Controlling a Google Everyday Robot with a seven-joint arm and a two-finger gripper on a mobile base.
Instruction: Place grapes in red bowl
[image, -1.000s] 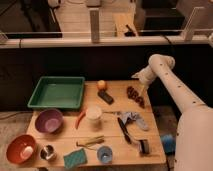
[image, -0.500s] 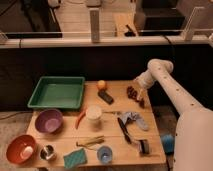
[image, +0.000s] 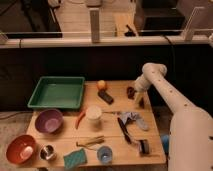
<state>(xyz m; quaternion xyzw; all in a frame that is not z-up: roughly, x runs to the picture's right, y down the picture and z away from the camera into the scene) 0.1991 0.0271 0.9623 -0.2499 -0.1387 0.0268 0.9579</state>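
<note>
The grapes (image: 131, 92), a small dark reddish-purple bunch, lie on the wooden table (image: 115, 145) near its back right edge. My gripper (image: 138, 99) points down right at the bunch, its tip touching or just beside the bunch's right end, and it partly hides the grapes. The red bowl (image: 21, 148) sits at the table's front left corner, far from the gripper, with something pale inside.
Green tray (image: 57, 92) at back left, purple bowl (image: 48, 120) in front of it. Orange fruit (image: 101, 85), black block (image: 105, 96), red chili (image: 80, 119), white cup (image: 93, 114), steel cup (image: 47, 152), blue cup (image: 104, 154), teal sponge (image: 75, 158), blue cloth (image: 134, 119), black tools (image: 143, 146).
The arm has lowered, bringing the gripper down onto the grapes at the back right. The grapes and everything else on the table have stayed put.
</note>
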